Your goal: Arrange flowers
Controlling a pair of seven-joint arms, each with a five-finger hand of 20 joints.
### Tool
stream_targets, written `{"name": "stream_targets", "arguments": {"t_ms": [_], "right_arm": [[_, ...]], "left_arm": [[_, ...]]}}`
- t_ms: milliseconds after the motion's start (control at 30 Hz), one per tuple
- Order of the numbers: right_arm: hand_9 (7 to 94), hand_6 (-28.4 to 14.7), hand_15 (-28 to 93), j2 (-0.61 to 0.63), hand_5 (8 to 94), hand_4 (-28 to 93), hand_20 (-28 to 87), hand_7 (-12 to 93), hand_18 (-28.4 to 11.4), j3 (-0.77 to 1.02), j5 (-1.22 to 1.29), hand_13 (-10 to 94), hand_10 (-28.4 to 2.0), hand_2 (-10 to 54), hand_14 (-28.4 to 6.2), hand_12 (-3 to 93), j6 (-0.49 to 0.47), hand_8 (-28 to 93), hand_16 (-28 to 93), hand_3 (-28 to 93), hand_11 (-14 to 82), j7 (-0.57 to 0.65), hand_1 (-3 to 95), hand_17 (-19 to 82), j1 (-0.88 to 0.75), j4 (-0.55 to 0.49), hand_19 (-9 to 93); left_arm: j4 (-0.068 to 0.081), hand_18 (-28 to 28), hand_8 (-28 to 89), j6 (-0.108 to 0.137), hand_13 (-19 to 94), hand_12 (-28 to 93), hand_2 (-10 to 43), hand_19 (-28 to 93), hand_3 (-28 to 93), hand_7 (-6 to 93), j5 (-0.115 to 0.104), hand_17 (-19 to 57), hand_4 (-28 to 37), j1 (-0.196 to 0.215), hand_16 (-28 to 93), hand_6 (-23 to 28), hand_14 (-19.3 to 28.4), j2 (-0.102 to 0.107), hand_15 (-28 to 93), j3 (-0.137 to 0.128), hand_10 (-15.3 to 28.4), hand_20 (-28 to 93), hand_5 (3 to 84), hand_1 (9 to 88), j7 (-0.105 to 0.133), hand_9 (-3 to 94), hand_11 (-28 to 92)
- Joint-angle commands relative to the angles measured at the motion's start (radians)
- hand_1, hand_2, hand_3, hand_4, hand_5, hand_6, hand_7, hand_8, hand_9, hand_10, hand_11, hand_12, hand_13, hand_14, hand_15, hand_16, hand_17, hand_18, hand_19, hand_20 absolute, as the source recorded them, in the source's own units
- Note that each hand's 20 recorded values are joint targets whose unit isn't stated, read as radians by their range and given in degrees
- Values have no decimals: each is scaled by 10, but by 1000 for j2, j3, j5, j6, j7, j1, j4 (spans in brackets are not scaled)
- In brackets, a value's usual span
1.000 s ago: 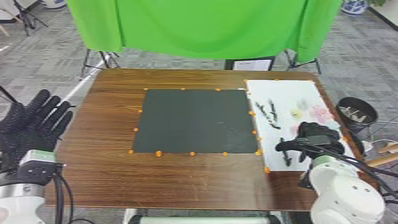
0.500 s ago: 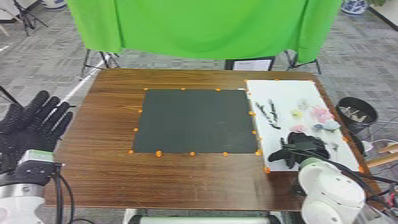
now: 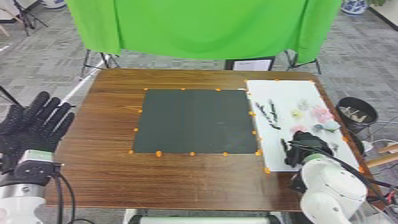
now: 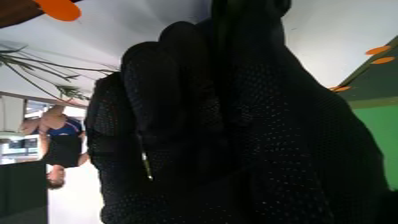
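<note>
- where are the flowers (image 3: 321, 115)?
- on the white sheet (image 3: 282, 90), along the bench's (image 3: 98, 172) right edge. dark twigs (image 3: 271, 112) lie there too, nearer the sheet's left side.
- and the right hand (image 3: 305, 142)?
- over the sheet, toward the bench's near right corner. i can't tell whether it's clenched, released or grasping anything. the wrist view has leafy green stems (image 4: 37, 64) near it.
- the left hand (image 3: 32, 131)?
- released, fingers straight and spread, out past the bench's left edge.
- what's mid-bench?
- a dark square mat (image 3: 193, 121), left of the sheet.
</note>
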Motion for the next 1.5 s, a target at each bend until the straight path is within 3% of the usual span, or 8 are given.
{"name": "stream_targets", "arguments": {"t_ms": [33,400,767,933,1033,1200,1400,1500], "right_arm": [[845,-11,365,1,759,-257,348,353,-217,-15,27,795,-97,-95,-43,459,112,193,493,724,123,-11,590,468,-93,51,888],[928,-3,344,45,749,-75,317,487,-205,39,171,894,-61,-95,-28,504,376,141,524,781,123,-16,515,549,-85,-47,928],[933,-6,360,92,748,-44,330,509,-209,-33,237,898,-69,-95,-32,522,505,141,537,808,135,-36,496,555,25,-103,932],[932,-7,366,52,746,-40,330,517,-210,-188,286,898,-69,-95,-33,526,520,139,537,812,138,-30,493,555,227,-56,932],[932,-8,370,17,744,-36,330,519,-211,-321,281,896,-69,-95,-35,526,535,138,536,816,139,-34,490,555,366,-13,932],[933,-8,375,-78,740,-33,332,527,-213,-517,276,895,-70,-95,-36,526,552,137,533,819,142,-40,488,555,556,88,932],[932,-12,389,-193,739,5,339,536,-217,-654,408,894,-71,-95,-41,530,601,137,528,847,155,-11,451,557,678,209,932],[931,-11,399,-279,738,21,345,540,-217,-682,412,893,-71,-95,-42,531,599,135,523,853,160,23,439,560,706,281,932]], "left_arm": [[2,110,-85,-21,264,92,131,315,716,101,-11,-42,-283,6,-82,87,150,-9,303,4,149,72,460,277,-10,385,188],[8,117,-83,-26,277,86,131,335,717,92,-18,-42,-283,10,-75,86,159,0,330,-2,150,82,462,276,-5,388,180],[2,117,-82,-17,278,87,130,329,717,91,-41,-41,-283,52,-80,85,159,10,332,-33,151,79,461,277,23,389,178],[-4,116,-82,-18,278,87,129,327,718,91,-69,-42,-283,111,-81,85,159,10,332,-75,151,79,461,276,45,388,177],[-6,116,-82,-15,277,87,129,326,718,91,-120,-42,-283,151,-81,85,157,7,330,-105,151,80,460,275,69,388,177],[-7,115,-82,-27,275,87,129,322,716,88,-98,-42,-283,220,-81,82,156,-18,327,-171,149,79,452,275,68,383,175],[-6,114,-78,-15,271,88,135,316,730,93,-102,-42,-283,208,-80,78,154,-8,319,-167,148,80,444,276,61,379,173],[-10,114,-78,-8,271,90,136,316,731,96,-116,-42,-283,213,-78,80,154,7,318,-158,148,81,447,278,80,378,174]]}}
